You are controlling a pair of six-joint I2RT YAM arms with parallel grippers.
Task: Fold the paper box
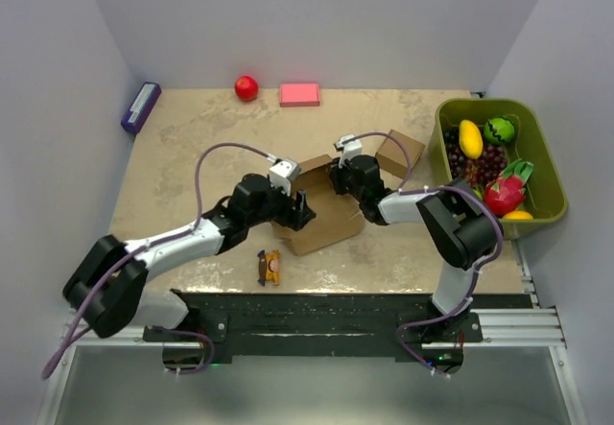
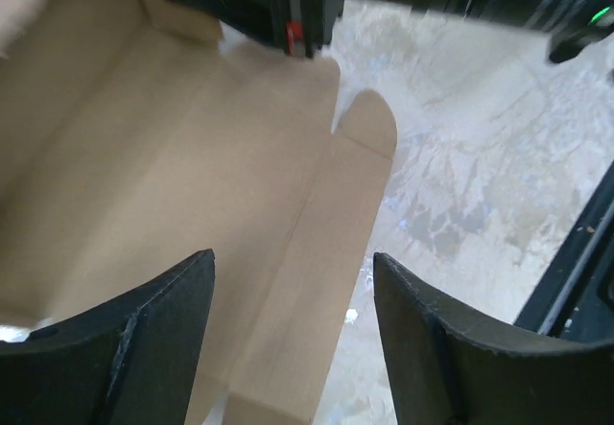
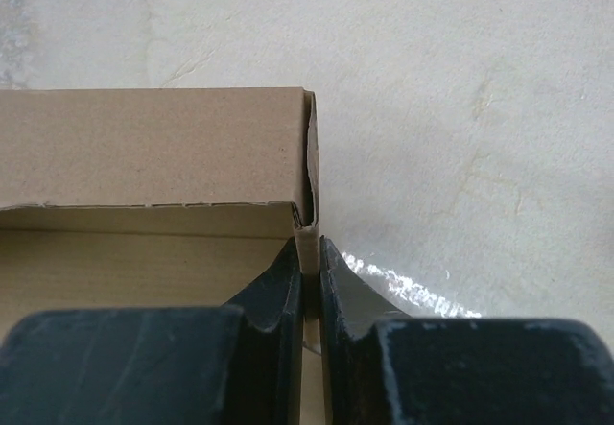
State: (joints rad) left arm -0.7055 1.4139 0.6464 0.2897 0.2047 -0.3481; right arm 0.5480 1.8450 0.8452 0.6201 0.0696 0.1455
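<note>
A lab — white walls, aluminium rail frame.

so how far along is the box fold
Partly done: the box has one side wall standing. In hand: the right jaws pinch that wall's corner, and the left jaws are open above the box. Left: the tabbed flap lies unfolded.

Your left arm and right arm show white links, black joints, looping purple cables and matte black fingers.
</note>
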